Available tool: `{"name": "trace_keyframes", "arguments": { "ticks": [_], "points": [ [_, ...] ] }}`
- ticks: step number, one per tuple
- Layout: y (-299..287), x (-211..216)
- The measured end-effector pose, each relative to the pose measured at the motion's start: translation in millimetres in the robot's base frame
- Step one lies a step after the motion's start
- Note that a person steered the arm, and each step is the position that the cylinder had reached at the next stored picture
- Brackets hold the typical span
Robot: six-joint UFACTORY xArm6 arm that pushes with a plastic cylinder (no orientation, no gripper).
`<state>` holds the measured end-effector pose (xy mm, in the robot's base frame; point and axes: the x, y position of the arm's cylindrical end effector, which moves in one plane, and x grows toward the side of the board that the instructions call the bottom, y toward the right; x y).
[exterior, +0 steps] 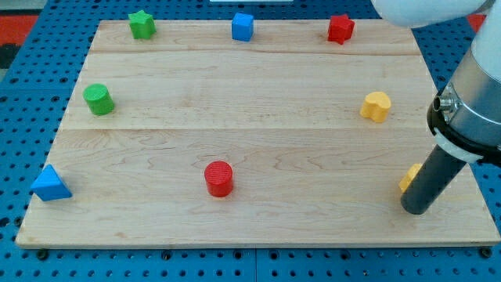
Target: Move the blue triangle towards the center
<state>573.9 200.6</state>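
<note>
The blue triangular block (pixel 51 185) sits at the left edge of the pale wooden surface (pixel 258 117), near the view's bottom-left corner. My tip (pixel 416 210) rests far across at the view's bottom right, touching a partly hidden yellow block (pixel 408 178). There is no hand, only the dark rod. A red cylinder block (pixel 219 178) stands between them, well apart from both.

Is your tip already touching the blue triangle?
No: my tip sits near the board's lower right beside a partly hidden yellow block, while the blue triangle lies at the far left edge.
</note>
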Motion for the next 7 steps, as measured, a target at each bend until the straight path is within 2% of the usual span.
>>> {"name": "trace_keyframes", "arguments": {
  "ticks": [1, 2, 3, 4, 5, 6, 7],
  "points": [
    [7.2, 3.0],
    [-47.9, 27.2],
    [-116.3, 45.1],
    [-191.8, 32.9],
    [-333.7, 1.9],
    [-308.2, 17.2],
    [-376.5, 44.4]
  ]
}}
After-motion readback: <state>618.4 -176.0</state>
